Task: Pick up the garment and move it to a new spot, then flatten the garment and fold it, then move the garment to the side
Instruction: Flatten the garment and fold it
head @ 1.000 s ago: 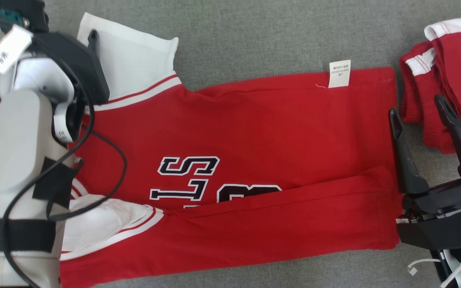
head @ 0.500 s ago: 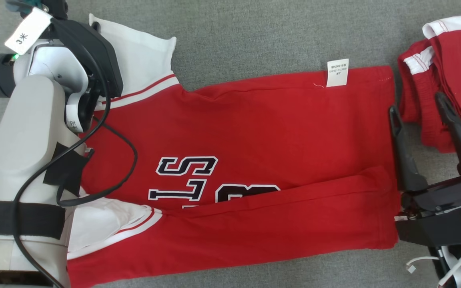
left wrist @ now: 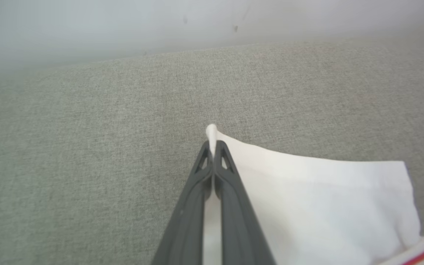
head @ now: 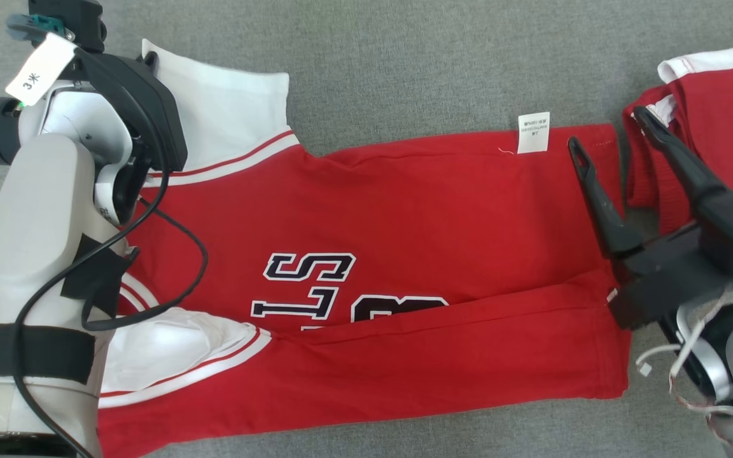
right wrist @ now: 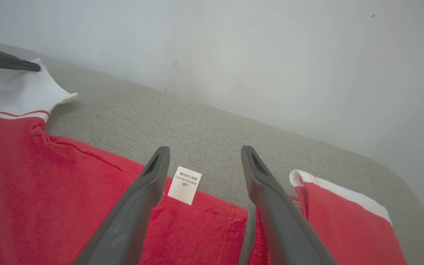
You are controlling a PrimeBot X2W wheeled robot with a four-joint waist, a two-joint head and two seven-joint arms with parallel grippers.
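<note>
The garment is a red shirt with white sleeves and dark lettering, spread sideways on the grey surface, its near long edge folded up over the print. My left gripper is shut on the corner of the far white sleeve; in the left wrist view the closed fingertips pinch white cloth that pokes out above them. My right gripper stands open over the far hem corner, beside the white label. In the right wrist view its fingertips straddle that hem corner with nothing between them.
A second red and white garment lies bunched just right of the hem, close to my right fingers. A pale wall rises behind the grey surface. My left forearm and its cable lie over the collar end.
My left gripper has closed on the white sleeve corner. My right gripper, still open, has moved up and left from beside the hem to over its far corner.
</note>
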